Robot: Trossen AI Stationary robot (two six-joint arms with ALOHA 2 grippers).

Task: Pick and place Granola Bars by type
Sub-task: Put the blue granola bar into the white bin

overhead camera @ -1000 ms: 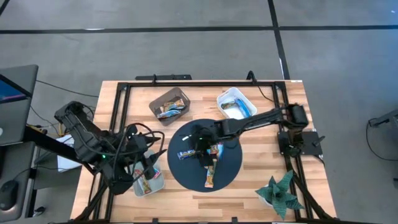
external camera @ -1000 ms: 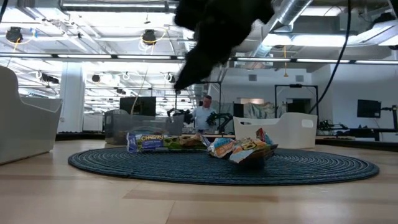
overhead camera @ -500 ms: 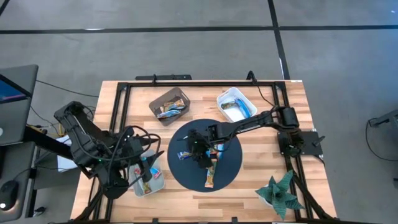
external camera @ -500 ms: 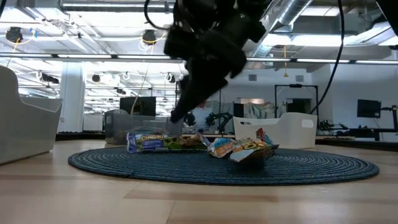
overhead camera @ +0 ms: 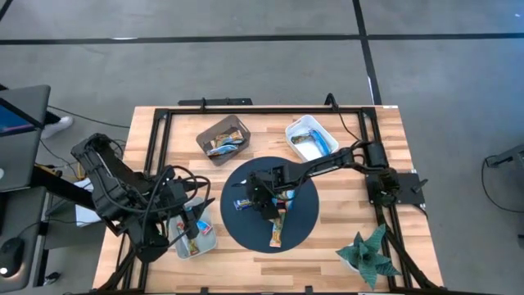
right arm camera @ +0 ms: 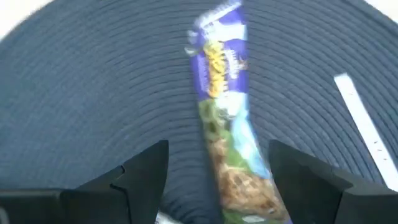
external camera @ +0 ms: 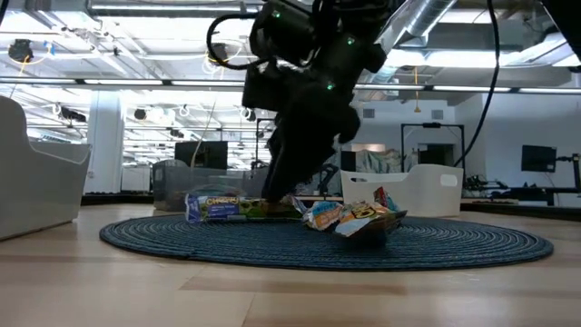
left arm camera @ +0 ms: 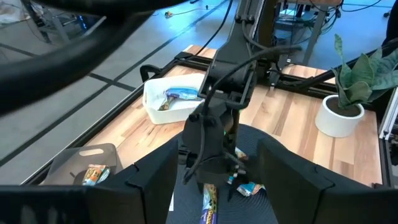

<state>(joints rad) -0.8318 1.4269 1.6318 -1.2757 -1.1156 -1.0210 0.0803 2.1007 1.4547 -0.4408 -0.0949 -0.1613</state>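
On the round dark mat [overhead camera: 304, 223], a blue-and-green granola bar [right arm camera: 217, 68] lies flat; in the high view it shows as the blue bar [overhead camera: 243, 203]. My right gripper [right arm camera: 219, 146] is open and low over it, with one finger on each side of the bar's nearer half and no touch showing. The low view has this gripper [external camera: 277, 193] down at bar height. More bars lie on the mat [overhead camera: 285, 197], [overhead camera: 277, 232]. My left gripper [left arm camera: 224, 193] is open, waiting above the clear bin [overhead camera: 196, 238] at the table's near left.
A brown bin [overhead camera: 223, 137] and a white bin [overhead camera: 311, 138] at the far side each hold bars. A thin white stick [right arm camera: 360, 130] lies on the mat beside the blue bar. A potted plant [overhead camera: 368, 254] stands near the right front corner. Black frame rails border the table.
My right gripper has come down from well above the mat to bar height and moved slightly toward the table's left, ending over the blue-and-green bar. The bars have stayed where they were.
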